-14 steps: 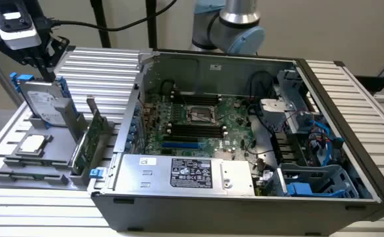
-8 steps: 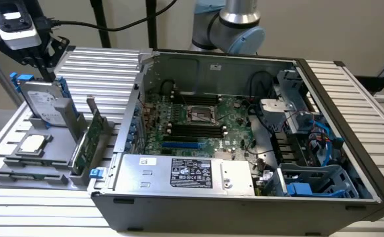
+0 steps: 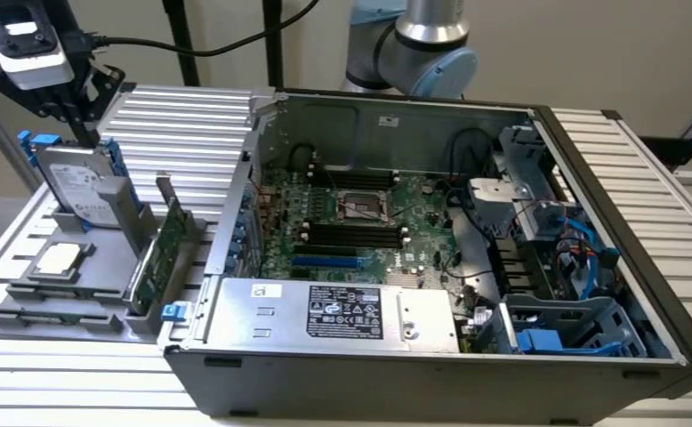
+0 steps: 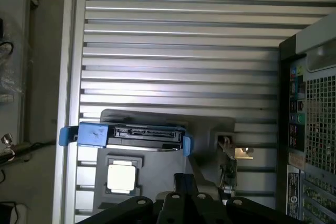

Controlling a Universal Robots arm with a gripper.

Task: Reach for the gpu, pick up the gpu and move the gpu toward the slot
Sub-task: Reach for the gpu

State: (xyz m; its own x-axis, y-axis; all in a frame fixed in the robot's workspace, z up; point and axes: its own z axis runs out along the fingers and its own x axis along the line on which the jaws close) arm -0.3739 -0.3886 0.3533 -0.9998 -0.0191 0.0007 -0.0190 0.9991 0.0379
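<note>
0 of 3 steps done: gpu (image 3: 160, 253) upright in grey holder (image 3: 37, 311), untouched; gripper (image 3: 83, 124) over hard drive (image 3: 79, 182) nr gpu, grip state can't tell; reach, pick, move pending.

a ribbed aluminium table (image 3: 186, 116) carries everything. on it sit a grey parts holder (image 3: 50, 316) and, just beside it, an open computer case (image 3: 441, 382).

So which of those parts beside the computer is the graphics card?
Start at the big open computer case, then look to the grey holder beside it on the exterior view's left. The gpu stands on edge at the holder's side nearest the case: a thin green circuit board, unlike the thick grey hard drive and the square silver chip lying flat.
</note>
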